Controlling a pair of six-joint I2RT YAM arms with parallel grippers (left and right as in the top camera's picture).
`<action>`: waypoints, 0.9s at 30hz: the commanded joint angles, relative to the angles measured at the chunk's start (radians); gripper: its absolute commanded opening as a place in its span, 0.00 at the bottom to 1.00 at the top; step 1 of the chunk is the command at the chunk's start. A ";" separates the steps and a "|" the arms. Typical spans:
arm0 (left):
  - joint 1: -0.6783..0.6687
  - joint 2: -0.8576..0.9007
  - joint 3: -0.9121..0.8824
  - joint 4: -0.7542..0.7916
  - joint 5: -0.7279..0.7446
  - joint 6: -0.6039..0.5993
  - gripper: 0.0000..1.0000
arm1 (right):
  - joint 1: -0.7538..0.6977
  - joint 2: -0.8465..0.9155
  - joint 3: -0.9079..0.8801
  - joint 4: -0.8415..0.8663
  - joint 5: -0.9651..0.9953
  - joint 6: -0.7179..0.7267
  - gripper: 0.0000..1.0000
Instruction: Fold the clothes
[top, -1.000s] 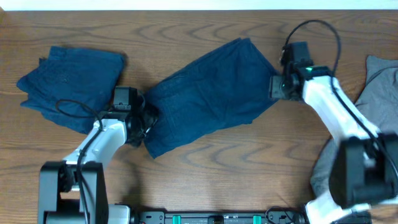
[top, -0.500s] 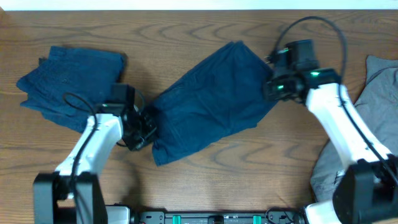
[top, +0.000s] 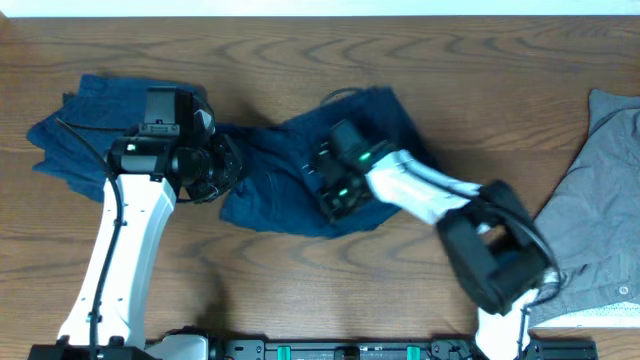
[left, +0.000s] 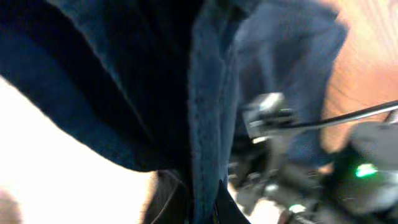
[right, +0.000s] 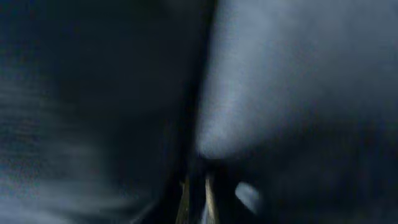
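One pair of navy shorts from the clothes lies bunched at the table's middle. My left gripper is at its left end, shut on a stitched hem that hangs up between the jaws. My right gripper sits over the middle of the same pair, nearly shut and starting to open, over dark cloth that fills its wrist view. In the left wrist view the right arm shows beyond the cloth. A second navy pair lies folded at the far left. A grey pair lies at the right edge.
The left arm rises from the front left, partly over the folded navy pair. The right arm reaches from the front right across the table. Bare wood lies in front of the shorts.
The left gripper has shut on the navy shorts. The right one has moved leftward over the cloth. The left one has lifted its end toward the back.
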 joint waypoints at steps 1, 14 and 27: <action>0.006 -0.013 0.050 0.002 0.040 0.015 0.06 | 0.093 0.039 0.004 0.084 -0.044 0.084 0.13; 0.006 -0.015 0.113 0.018 0.082 0.008 0.06 | -0.006 -0.156 0.093 -0.129 0.306 0.085 0.38; -0.096 -0.013 0.113 0.016 0.082 0.008 0.06 | -0.280 -0.224 -0.050 -0.419 0.436 0.028 0.33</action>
